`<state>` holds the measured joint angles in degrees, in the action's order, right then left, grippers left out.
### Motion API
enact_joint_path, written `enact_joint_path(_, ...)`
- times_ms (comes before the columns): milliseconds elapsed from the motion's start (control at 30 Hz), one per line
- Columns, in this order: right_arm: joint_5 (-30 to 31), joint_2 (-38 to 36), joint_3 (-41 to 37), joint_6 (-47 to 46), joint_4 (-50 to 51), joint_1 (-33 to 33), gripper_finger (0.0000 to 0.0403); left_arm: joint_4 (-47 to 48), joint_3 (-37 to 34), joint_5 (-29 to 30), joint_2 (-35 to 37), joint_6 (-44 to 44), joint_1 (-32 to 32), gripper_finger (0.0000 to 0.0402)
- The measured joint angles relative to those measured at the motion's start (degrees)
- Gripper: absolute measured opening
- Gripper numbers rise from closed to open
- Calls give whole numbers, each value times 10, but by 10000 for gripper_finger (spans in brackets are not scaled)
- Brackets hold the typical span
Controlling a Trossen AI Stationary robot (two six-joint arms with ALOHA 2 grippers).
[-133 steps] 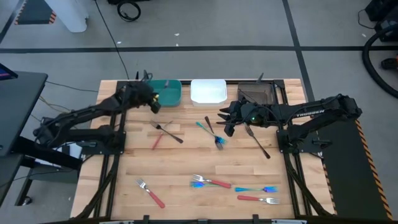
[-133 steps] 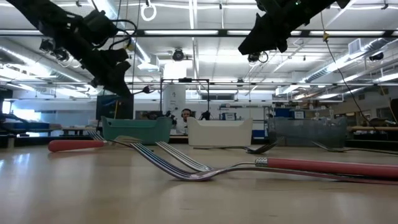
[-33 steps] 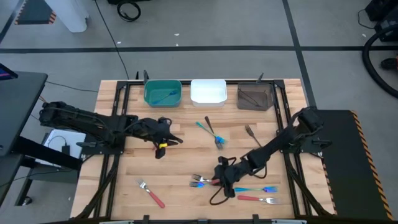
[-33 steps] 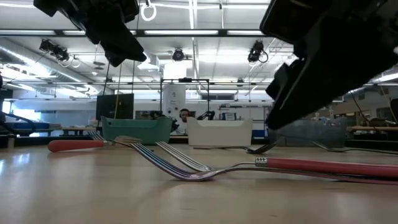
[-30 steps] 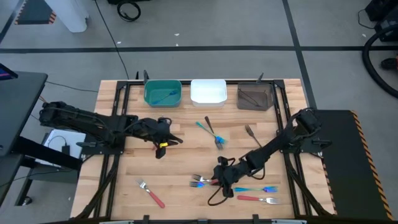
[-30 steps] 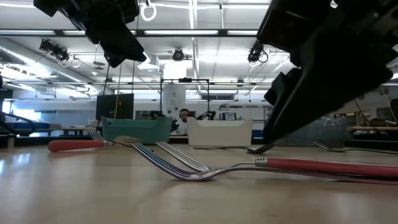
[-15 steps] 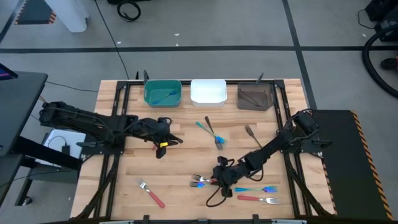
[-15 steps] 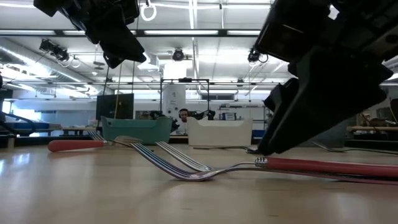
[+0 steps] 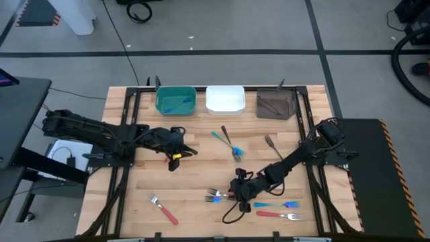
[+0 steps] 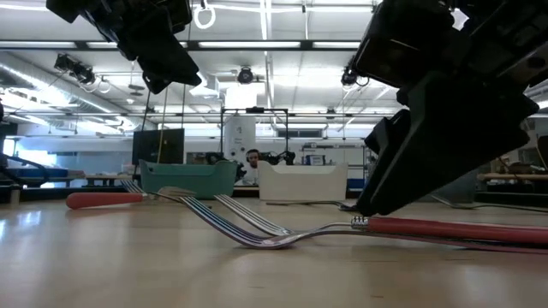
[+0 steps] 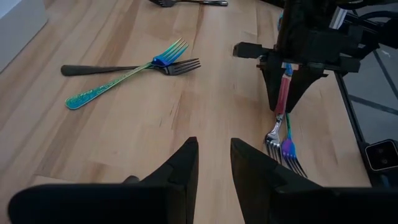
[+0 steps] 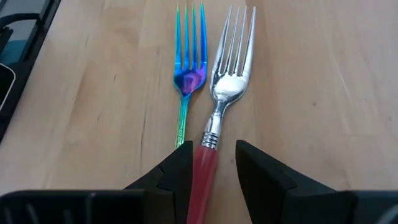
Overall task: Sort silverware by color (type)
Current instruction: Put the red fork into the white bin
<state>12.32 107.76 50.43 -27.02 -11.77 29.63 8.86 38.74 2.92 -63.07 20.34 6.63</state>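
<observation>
A red-handled fork [image 12: 225, 93] and a blue-teal fork [image 12: 188, 74] lie side by side near the table's front middle. My right gripper [image 12: 211, 165] is open and low over them, one finger on each side of the red handle. My left gripper [image 11: 214, 168] hangs open and empty above the table's left middle [image 9: 181, 151]. Loose on the wood lie a teal fork crossed with a dark one [image 9: 228, 142], a dark fork [image 9: 270, 142], a red fork [image 9: 163, 210], a blue fork [image 9: 277, 204] and another red fork [image 9: 279, 215]. My right gripper straddles the red fork's handle [image 12: 204, 158] just behind its silver collar, slanting down from the table's far right, roughly along the fork. I cannot tell whether a finger touches the handle. The fork lies flat on the table.
Three square bins stand along the far edge: teal [image 9: 176, 101] with a blue fork in it, white [image 9: 225, 99], and brown [image 9: 275, 104] with dark forks in it. Bare wood lies between the two arms and at the near left.
My right gripper has sunk a long way toward the red-handled fork, so its fingertips now stand at the handle's collar. The gap between its fingers is slightly wider, and the forks have not moved.
</observation>
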Motion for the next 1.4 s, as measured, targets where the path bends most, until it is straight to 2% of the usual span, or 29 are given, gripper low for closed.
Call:
enact_joint_path(467, 10, 33, 1, -3, -20, -1, 125, 5, 0, 0, 0, 0, 0, 93)
enact_joint_path(600, 7, 33, 1, -12, -16, -6, 105, 5, 0, 0, 0, 0, 0, 93)
enact_joint_path(767, -9, 33, 1, -36, -15, -21, 53, 20, 0, 0, 0, 0, 0, 93)
enact_joint_path(967, -55, 34, 1, -52, -23, -44, 51, 62, 0, 0, 0, 0, 0, 93)
enact_joint_path(1067, -77, 25, 0, -49, -24, -57, 48, 74, 0, 0, 0, 0, 0, 93)
enact_joint_path(1400, -77, -62, -2, -1, 33, -95, 4, 75, 0, 0, 0, -31, 0, 93)
